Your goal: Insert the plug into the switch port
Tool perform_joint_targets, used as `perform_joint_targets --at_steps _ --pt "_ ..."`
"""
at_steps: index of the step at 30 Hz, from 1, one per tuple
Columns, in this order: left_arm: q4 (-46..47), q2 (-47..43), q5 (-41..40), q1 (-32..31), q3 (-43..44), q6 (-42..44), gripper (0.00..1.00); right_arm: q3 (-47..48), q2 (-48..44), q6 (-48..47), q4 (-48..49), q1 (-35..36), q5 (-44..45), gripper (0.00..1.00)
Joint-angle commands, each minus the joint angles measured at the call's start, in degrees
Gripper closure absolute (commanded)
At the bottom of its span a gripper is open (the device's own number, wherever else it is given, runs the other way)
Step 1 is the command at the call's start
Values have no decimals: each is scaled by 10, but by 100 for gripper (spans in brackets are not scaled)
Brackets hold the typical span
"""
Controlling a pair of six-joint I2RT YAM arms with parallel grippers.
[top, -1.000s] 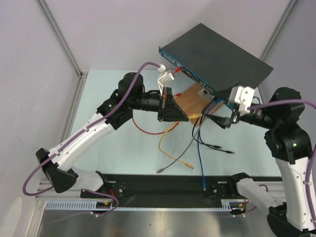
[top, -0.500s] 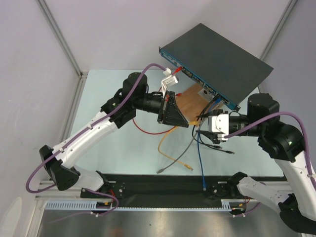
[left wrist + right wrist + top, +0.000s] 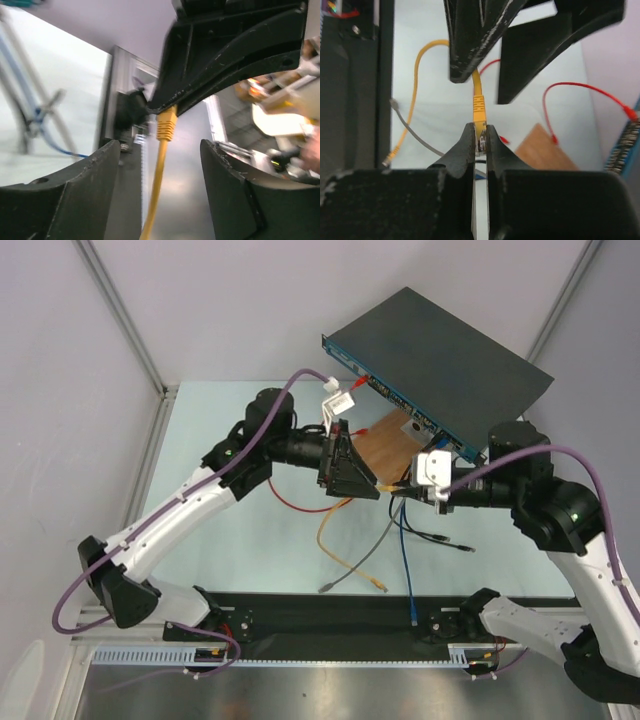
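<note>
The right wrist view shows what the top view hides: right gripper (image 3: 480, 142) clamped on the yellow plug (image 3: 479, 112) tip. The left wrist view shows left gripper (image 3: 160, 170) spread apart, cable (image 3: 154, 195) running between its fingers. Plug sits in mid-air away from the switch (image 3: 450, 360), unplugged, its length along the line between grippers, tip toward the right one

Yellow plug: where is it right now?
Right wrist view, centre: the yellow plug is pinched in the right gripper, its cable running up between the left gripper's open fingers, in mid-air away from the switch.
</note>
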Motion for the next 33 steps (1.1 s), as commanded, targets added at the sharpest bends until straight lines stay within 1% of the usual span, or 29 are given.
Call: perform_joint_targets --at_steps 1,3,4,5,6,7,8,9,10,11,12,13,14,15,16,18,20,21,22,24,27,31,33 --pt "36 -67 -103 25 -3 83 28 29 45 150 -12 -8 -7 100" --pt "37 -112 -163 24 -8 147 27 26 63 201 -20 -34 -60 100" --pt "45 -131 -212 24 -28 201 27 25 71 259 -22 -45 -106 100" --pt "59 -146 -230 23 -39 229 27 18 89 285 -21 -61 -134 100" --pt "64 -177 -244 19 -64 287 28 12 97 317 -18 -77 -164 100" --pt "65 -189 -269 14 -75 323 29 5 105 345 -4 -108 -223 100" --pt "60 -202 -280 -7 -89 359 30 -11 117 410 12 -121 -252 100" --pt "59 -229 -288 -19 -117 435 32 -18 119 443 31 -132 -275 100" --pt "59 -243 -301 -34 -132 470 33 -29 120 474 81 -146 -310 100" --pt "60 -257 -312 -67 -147 505 34 -39 119 516 110 -147 -322 100" --pt "60 -267 -323 -85 -173 567 36 -63 113 586 142 -148 -329 100" --pt "62 -283 -331 -103 -183 594 38 -79 108 631 213 -148 -343 100" --pt "62 -288 -355 -137 -191 621 41 -95 102 702 248 -146 -349 100" --pt "67 -290 -367 -152 -203 659 42 -128 91 737 316 -143 -353 100" --pt "75 -293 -374 -171 -207 673 43 -139 84 757 338 -142 -358 100" --pt "83 -289 -389 -186 -215 713 44 -151 74 771 345 -126 -354 100" --pt "85 -282 -385 -206 -215 746 44 -153 71 772 338 -108 -350 100" --pt "85 -279 -385 -211 -214 775 44 -157 67 778 341 -105 -349 100" --pt "87 -275 -386 -221 -214 786 44 -160 64 782 345 -106 -349 100" --pt "82 -270 -388 -230 -213 813 48 -161 62 782 340 -105 -351 100" --pt "75 -261 -402 -241 -211 824 56 -161 58 780 332 -105 -355 100" --pt "69 -260 -419 -244 -213 826 61 -163 53 759 310 -104 -361 100" --pt "66 -259 -425 -244 -211 825 66 -163 51 757 311 -102 -364 100"
